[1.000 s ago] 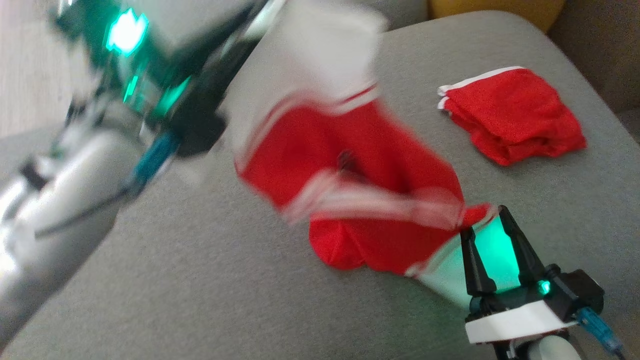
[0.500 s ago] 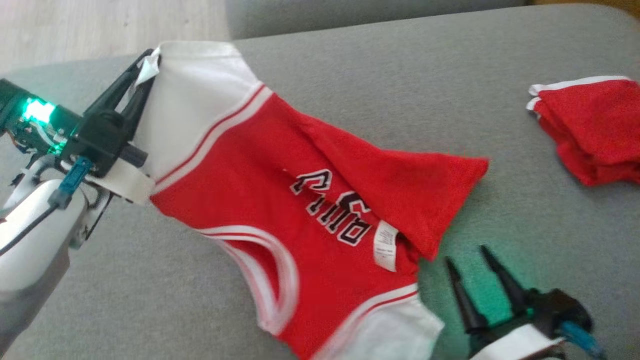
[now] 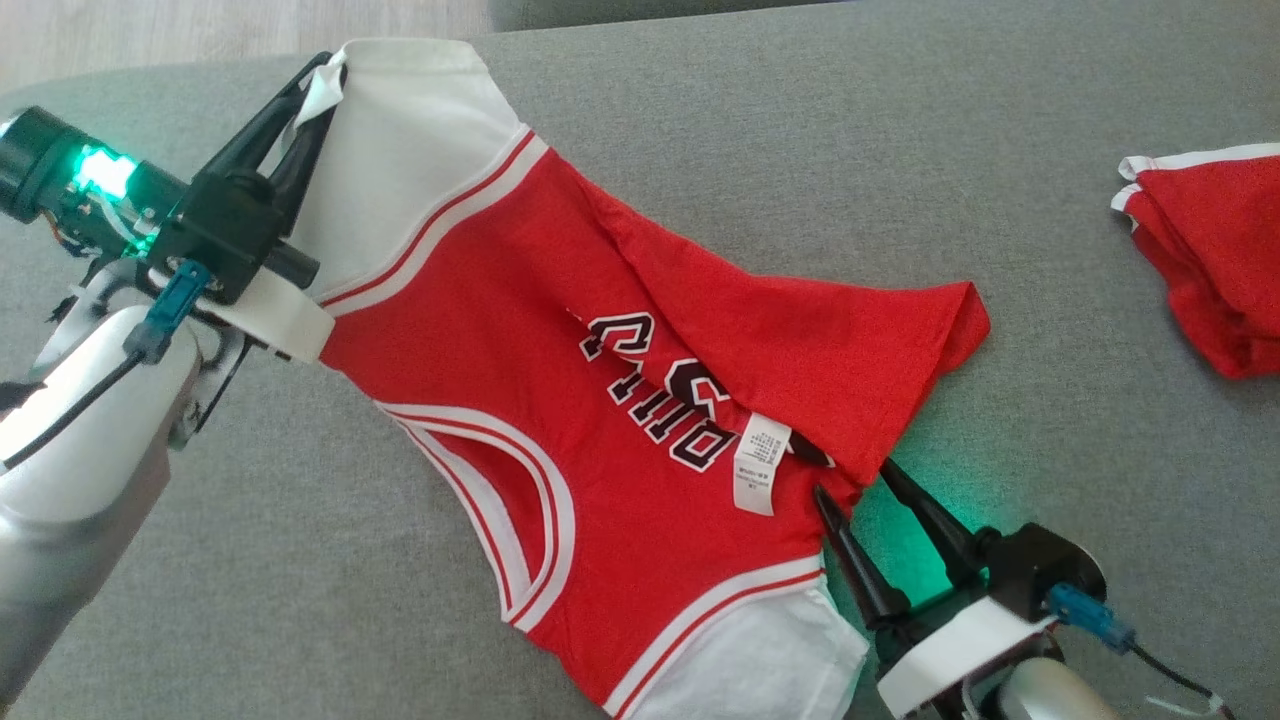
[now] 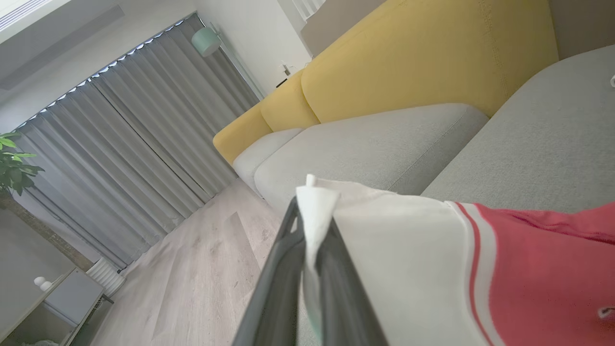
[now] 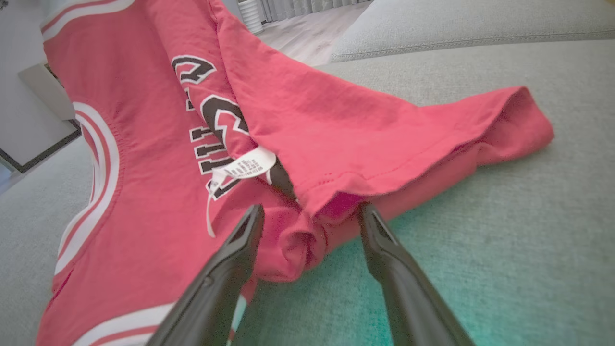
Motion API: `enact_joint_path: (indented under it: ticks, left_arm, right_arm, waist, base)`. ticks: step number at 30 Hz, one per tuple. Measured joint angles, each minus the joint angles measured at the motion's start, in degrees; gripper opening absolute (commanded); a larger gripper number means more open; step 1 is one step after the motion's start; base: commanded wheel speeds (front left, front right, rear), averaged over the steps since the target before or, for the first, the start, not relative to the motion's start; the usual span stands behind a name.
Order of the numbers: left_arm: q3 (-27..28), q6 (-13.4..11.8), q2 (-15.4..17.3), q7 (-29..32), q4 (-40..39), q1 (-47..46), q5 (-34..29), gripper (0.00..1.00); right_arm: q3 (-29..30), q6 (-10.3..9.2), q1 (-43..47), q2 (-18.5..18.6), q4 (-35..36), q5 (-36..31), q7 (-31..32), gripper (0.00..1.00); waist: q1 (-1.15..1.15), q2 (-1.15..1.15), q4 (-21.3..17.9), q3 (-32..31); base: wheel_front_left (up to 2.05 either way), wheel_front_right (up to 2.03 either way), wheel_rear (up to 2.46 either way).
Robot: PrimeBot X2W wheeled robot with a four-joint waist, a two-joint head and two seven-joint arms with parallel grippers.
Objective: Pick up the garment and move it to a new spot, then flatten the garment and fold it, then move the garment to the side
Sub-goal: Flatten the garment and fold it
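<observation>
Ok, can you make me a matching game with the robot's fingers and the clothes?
Things: 1 left fingers; 2 right fingers; 3 care label; 4 folded red garment.
States: A apart, far right on the sofa; B open, straddling the bunched red edge of the jersey; C white, by the black letters; D shut on the jersey's white corner.
Pairs: 1-D, 2-B, 3-C, 4-A.

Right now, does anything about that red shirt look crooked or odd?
Yes. The red and white short-sleeved jersey lies askew on the grey fabric cushion: a red flap is folded over its black lettering, and a white care label pokes out. The left pincer pinches one white corner; the right pincer stands open at the bunched edge.
</observation>
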State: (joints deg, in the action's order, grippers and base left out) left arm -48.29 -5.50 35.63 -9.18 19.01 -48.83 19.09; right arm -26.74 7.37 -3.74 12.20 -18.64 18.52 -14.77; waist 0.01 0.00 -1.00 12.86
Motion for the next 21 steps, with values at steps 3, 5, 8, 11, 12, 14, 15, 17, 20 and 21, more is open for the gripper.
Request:
enact_joint_path:
  ticks: [3,5,8,11,12,14,15,17,20,21]
  left_arm:
    - [-0.1,0.02,-0.18,-0.08,0.67,-0.3,-0.01,0.0]
    - [-0.25,0.03,-0.27,-0.47,1.05,-0.3,-0.01,0.0]
    - [-0.31,0.04,-0.38,-0.51,1.3,-0.3,-0.01,0.0]
    - [-0.41,0.3,-0.53,-0.75,1.59,-0.34,0.0,0.0]
    - [-0.45,0.46,-0.58,-0.81,1.71,-0.36,0.0,0.0]
    - [-0.59,0.46,-0.73,-1.0,1.98,-0.52,0.0,0.0]
    - [-0.67,0.47,-0.8,-1.03,2.11,-0.6,0.01,0.0]
    - [-0.9,0.54,-0.91,-1.05,2.31,-0.73,0.01,0.0]
    - [-1.34,0.78,-1.13,-1.2,2.68,-0.87,0.02,0.0]
    - [-1.46,0.79,-1.29,-1.46,2.81,-0.96,0.02,0.0]
  right_arm:
    - [-0.23,0.0,-0.55,0.07,0.41,0.58,0.0,1.0]
    - [-0.2,0.0,-0.51,0.12,0.78,0.86,0.0,1.0]
    - [-0.18,0.0,-0.41,0.23,1.57,1.65,0.0,1.0]
    - [0.0,0.0,-0.31,0.44,2.78,2.61,0.0,1.0]
    - [0.08,0.0,-0.31,0.45,2.91,2.86,0.0,1.0]
    - [0.34,0.0,-0.3,0.45,2.92,3.36,0.0,0.86]
    - [0.44,0.0,-0.3,0.45,2.92,3.44,0.0,0.62]
    - [0.47,0.0,-0.3,0.45,2.82,3.57,0.0,0.16]
    - [0.13,0.0,-0.3,0.49,2.01,3.78,0.0,0.0]
    - [0.0,0.0,-0.3,0.53,1.7,3.91,0.0,0.0]
  waist:
    - [0.0,0.0,0.18,0.06]
    - [0.0,0.0,0.32,0.03]
    - [0.0,0.0,0.4,-0.07]
    - [0.0,0.0,0.46,-0.28]
    - [0.0,0.0,0.49,-0.35]
    - [0.0,0.0,0.6,-0.46]
    - [0.0,0.0,0.66,-0.51]
    - [-0.01,0.0,0.82,-0.59]
    - [-0.01,0.0,1.15,-0.62]
    - [-0.01,0.0,1.26,-0.63]
  base:
    - [0.0,0.0,0.0]
    - [0.0,0.0,0.0]
    - [0.0,0.0,0.0]
    - [0.0,0.0,0.0]
    - [0.0,0.0,0.0]
    - [0.0,0.0,0.0]
    - [0.0,0.0,0.0]
    - [0.0,0.0,0.0]
    - [0.0,0.0,0.0]
    - [0.0,0.0,0.0]
